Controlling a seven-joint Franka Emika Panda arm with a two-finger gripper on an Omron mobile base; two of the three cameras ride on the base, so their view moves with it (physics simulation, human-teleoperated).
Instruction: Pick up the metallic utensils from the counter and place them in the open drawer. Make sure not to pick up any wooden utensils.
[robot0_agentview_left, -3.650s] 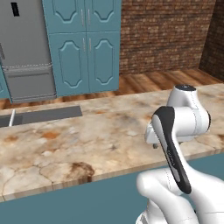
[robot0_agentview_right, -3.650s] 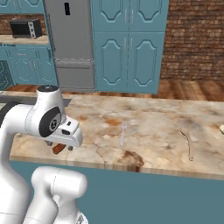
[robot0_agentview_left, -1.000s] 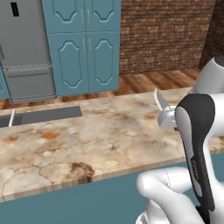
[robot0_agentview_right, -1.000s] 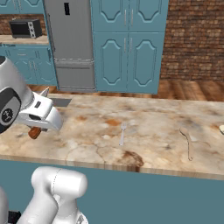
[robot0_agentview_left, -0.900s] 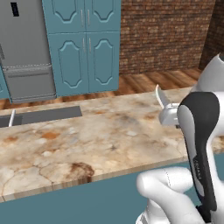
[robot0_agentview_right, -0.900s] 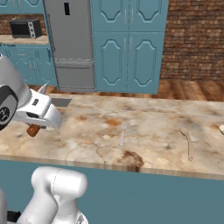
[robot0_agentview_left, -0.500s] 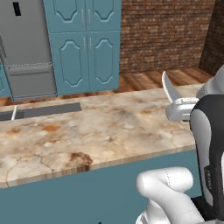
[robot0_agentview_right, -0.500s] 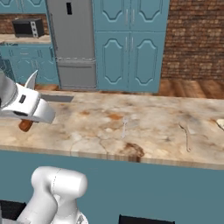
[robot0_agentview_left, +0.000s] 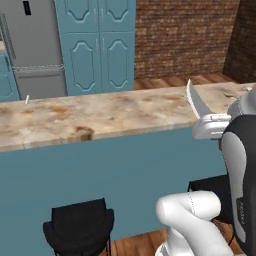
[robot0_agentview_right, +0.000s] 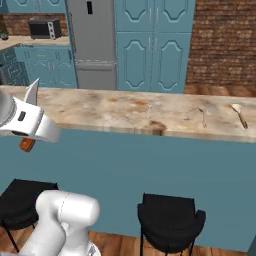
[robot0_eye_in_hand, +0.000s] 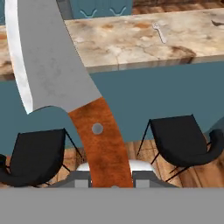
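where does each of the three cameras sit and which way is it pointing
Left base view: behind the arm to its left, facing the counter and teal cabinets; white arm at lower right, knife raised.
Right base view: behind to its right, same counter; arm lower left, claw shut on the knife.
Hand view: on the hand, looking along the knife at the counter and stools.
All three share the counter and knife.

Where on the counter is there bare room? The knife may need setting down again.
The counter lies bare from its left end to the brown blotch at its front edge. Its right end is crowded: a thin silver utensil and a wooden spoon lie side by side. The gripper holds the knife lifted in front of it.
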